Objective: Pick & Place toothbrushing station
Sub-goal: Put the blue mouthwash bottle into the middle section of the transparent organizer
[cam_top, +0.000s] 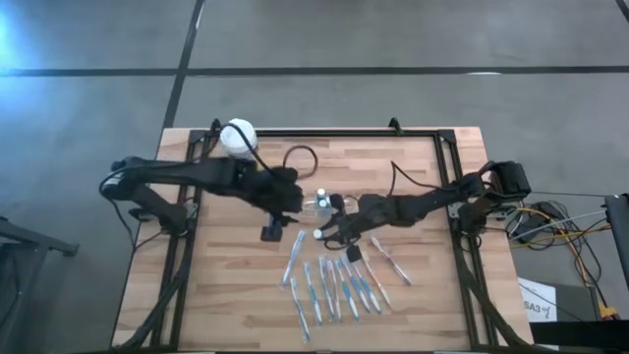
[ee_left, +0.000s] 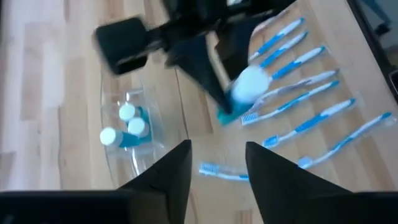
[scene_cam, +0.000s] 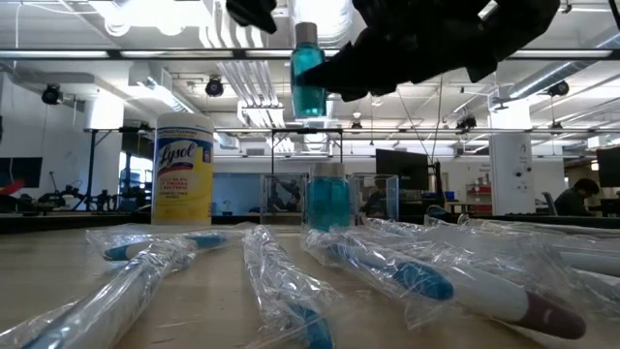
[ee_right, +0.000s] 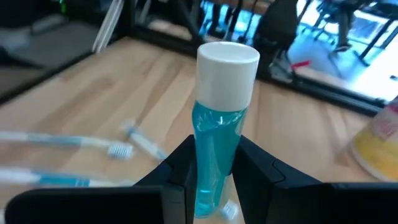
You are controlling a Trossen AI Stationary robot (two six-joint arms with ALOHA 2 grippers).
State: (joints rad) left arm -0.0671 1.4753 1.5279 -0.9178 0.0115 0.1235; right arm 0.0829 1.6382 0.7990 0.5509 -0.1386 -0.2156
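Clear holder (ee_left: 134,134), blue white-capped bottles inside; wrapped toothbrushes (cam_top: 334,285) apparently fanned nearby.

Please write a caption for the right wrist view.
Right gripper holds an upright blue bottle with a white cap above the wooden table.

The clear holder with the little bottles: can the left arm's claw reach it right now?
Probably yes. The left gripper hangs open well above the clear holder, with nothing between them. The right gripper, holding a blue bottle, is off to the side.
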